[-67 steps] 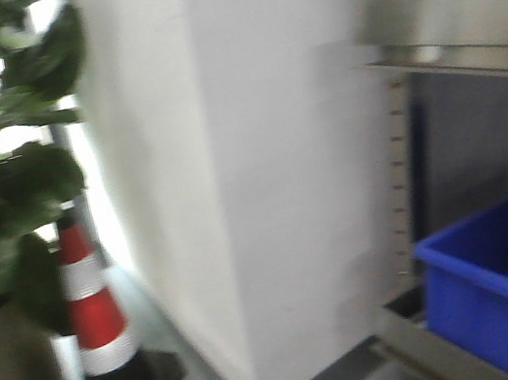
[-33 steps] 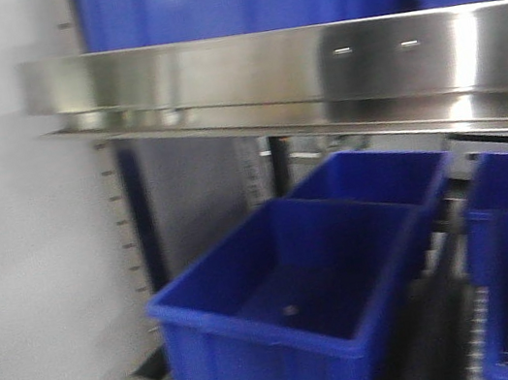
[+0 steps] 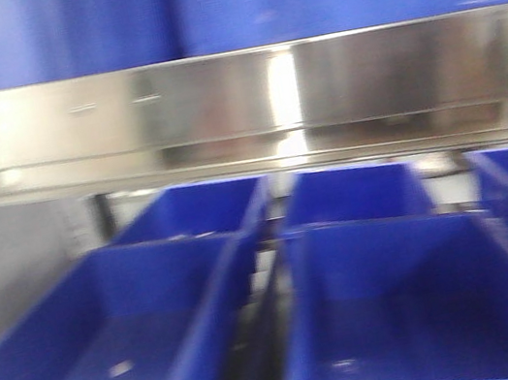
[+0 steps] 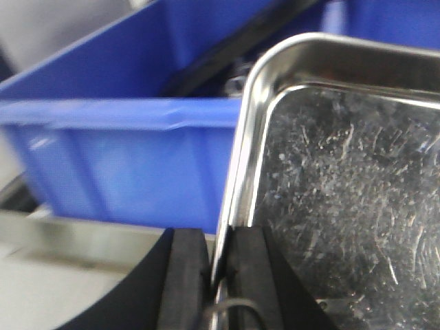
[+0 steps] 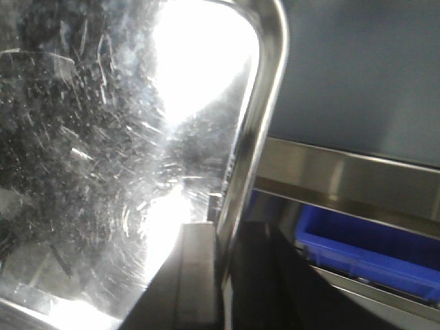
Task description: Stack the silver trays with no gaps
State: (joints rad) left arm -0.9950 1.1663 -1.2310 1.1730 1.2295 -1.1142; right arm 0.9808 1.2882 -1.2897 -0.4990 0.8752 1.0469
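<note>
In the left wrist view a silver tray (image 4: 344, 172) with a scratched shiny bottom fills the right side. My left gripper (image 4: 218, 247) is shut on its left rim, one black finger on each side. In the right wrist view a silver tray (image 5: 89, 137) with bright glare fills the left side. My right gripper (image 5: 223, 240) is shut on its right rim. I cannot tell whether both grippers hold the same tray. No tray and no gripper shows in the front view.
The front view shows a long steel shelf rail (image 3: 239, 104) with blue bins above it and several open blue bins (image 3: 122, 331) below. A blue bin (image 4: 124, 158) lies left of the left gripper. A steel rail (image 5: 344, 179) and a blue bin (image 5: 364, 251) lie right of the right gripper.
The front view has swung right, from the white wall, plant and traffic cone to face the shelf with its steel rail and blue bins.
</note>
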